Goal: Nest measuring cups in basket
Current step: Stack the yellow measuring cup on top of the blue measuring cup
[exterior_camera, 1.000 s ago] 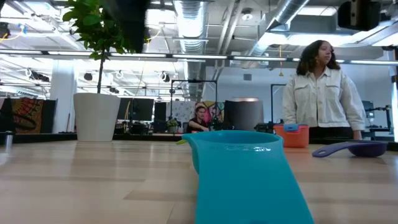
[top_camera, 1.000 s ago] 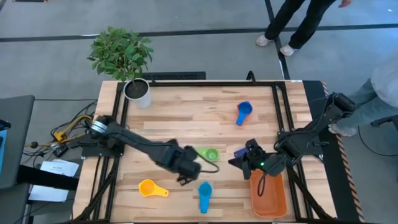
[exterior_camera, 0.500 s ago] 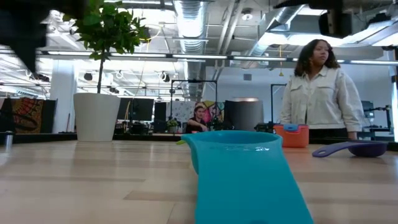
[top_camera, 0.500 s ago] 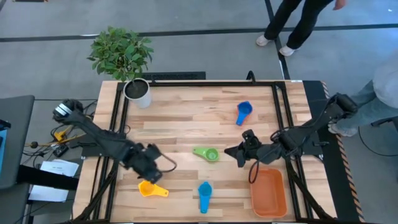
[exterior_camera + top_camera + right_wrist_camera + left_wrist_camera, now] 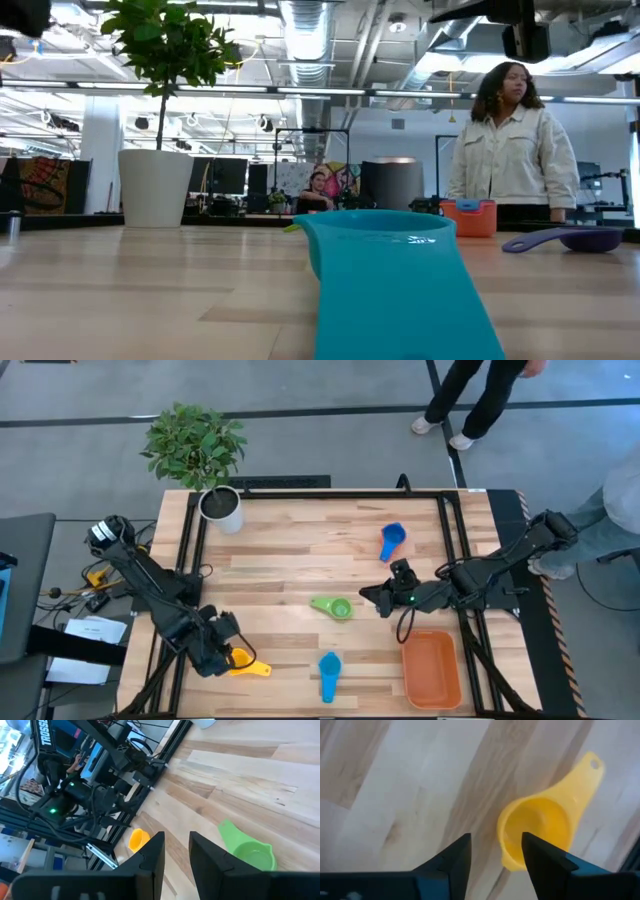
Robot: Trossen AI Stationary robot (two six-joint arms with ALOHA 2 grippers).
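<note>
Wooden slatted tabletop, seen from above, is carrying both arms and five loose cups. Left gripper (image 5: 218,650), at the lower left of the high view, is hovering with its jaws parted and empty; in its own wrist view the fingers (image 5: 454,862) are standing just beside the rim of the yellow cup (image 5: 540,827), which is lying upright on the boards with its handle running toward the upper right of that picture. Right gripper (image 5: 385,600), right of centre, is also standing with jaws apart and gripping nothing, looking toward the green cup (image 5: 334,607) just beside it. Further out, the light blue cup (image 5: 328,674) is lying at lower centre, the blue cup (image 5: 391,541) at upper centre right, and the basket (image 5: 433,670) is sitting at lower right, showing no cups inside. White plant pot (image 5: 221,508) is standing at upper left. Risks, as judged: the left fingers are sitting off-centre from the yellow cup, so a descent could push its wall and skid it off the nearby table edge; both arms travelling to the basket could cross.
</note>
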